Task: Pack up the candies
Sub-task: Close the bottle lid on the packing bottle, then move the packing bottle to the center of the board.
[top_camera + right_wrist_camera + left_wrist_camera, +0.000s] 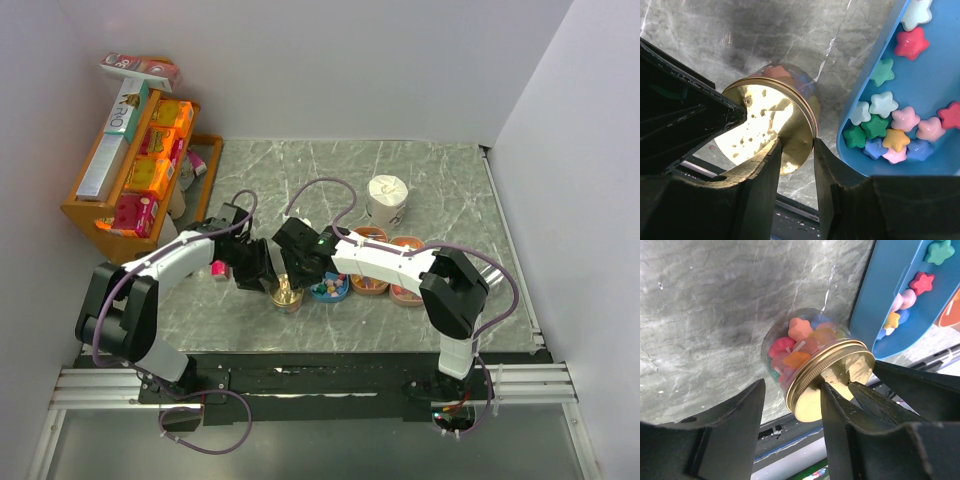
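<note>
Star-shaped candies (800,342) in orange, pink, yellow and blue, packed tight inside a small clear jar (771,352) under a gold screw lid (765,120). More of the same kind loose in a blue tray (860,65) just beside the jar: red, green, white, pink, yellow, blue.

Jar upright on the table (440,180), near the front edge, between the two arms. Left gripper (793,386) unclenched, fingers spread to either side of the lid's rim, with bare tabletop showing between the outer finger and the glass. Right gripper (796,145) parted too, though only narrowly, poised over the lid's edge; contact with the metal impossible to tell.

Grey marble-patterned tabletop with pale veins, walled in by plain white panels (350,60). At the far left corner, a wooden rack (80,210) holding orange boxes (165,115). Further back, a white paper cup (388,198). Two orange trays (408,297) lined up beyond the blue one.
</note>
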